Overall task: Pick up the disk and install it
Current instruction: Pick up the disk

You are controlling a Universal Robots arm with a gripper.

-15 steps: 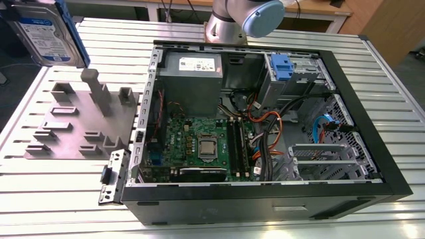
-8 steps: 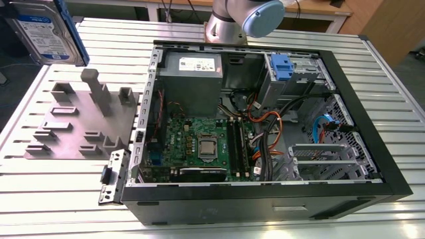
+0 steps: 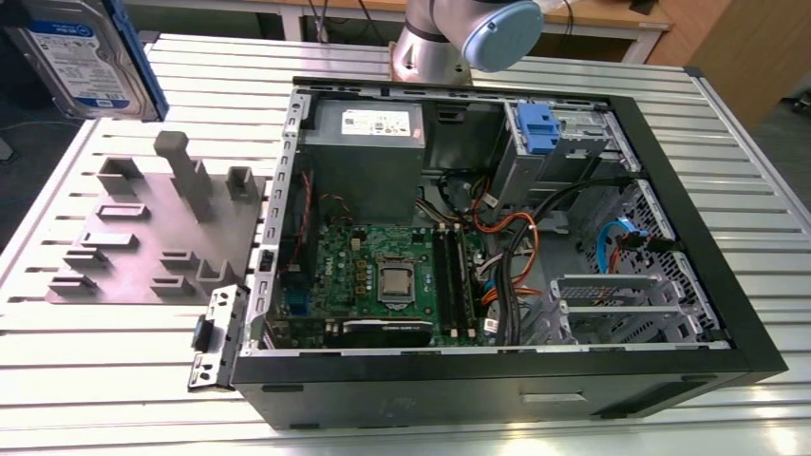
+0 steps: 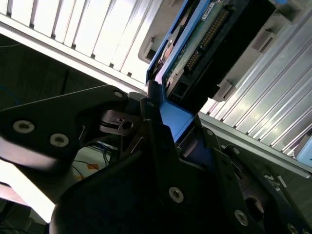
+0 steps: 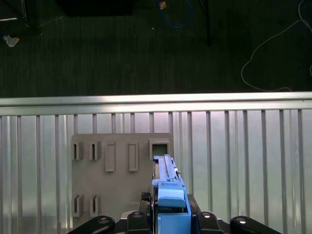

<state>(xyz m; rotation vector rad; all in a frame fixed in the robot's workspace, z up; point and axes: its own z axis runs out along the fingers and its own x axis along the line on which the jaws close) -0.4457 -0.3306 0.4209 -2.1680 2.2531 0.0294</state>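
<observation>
The disk [image 3: 79, 52], silver with a white-and-blue label and blue side rails, hangs upright in the air at the exterior view's upper left, above the table's corner. In the first wrist view the disk [image 5: 168, 178] shows edge-on over the grey slotted fixture [image 5: 112, 170]. My gripper [image 5: 170, 217] is shut on its blue rail. In the second wrist view the black fingers [image 4: 156, 122] clamp the blue rail, and the disk [image 4: 204, 39] shows its green circuit board side.
An open computer case [image 3: 709, 285] lies on the slatted metal table [image 3: 114, 361], with a motherboard, cables and a drive bay holding a blue bracket [image 3: 537, 128]. The grey fixture [image 3: 140, 237] with upright posts stands to the case's left in the exterior view. The arm's base [image 3: 462, 38] is behind the case.
</observation>
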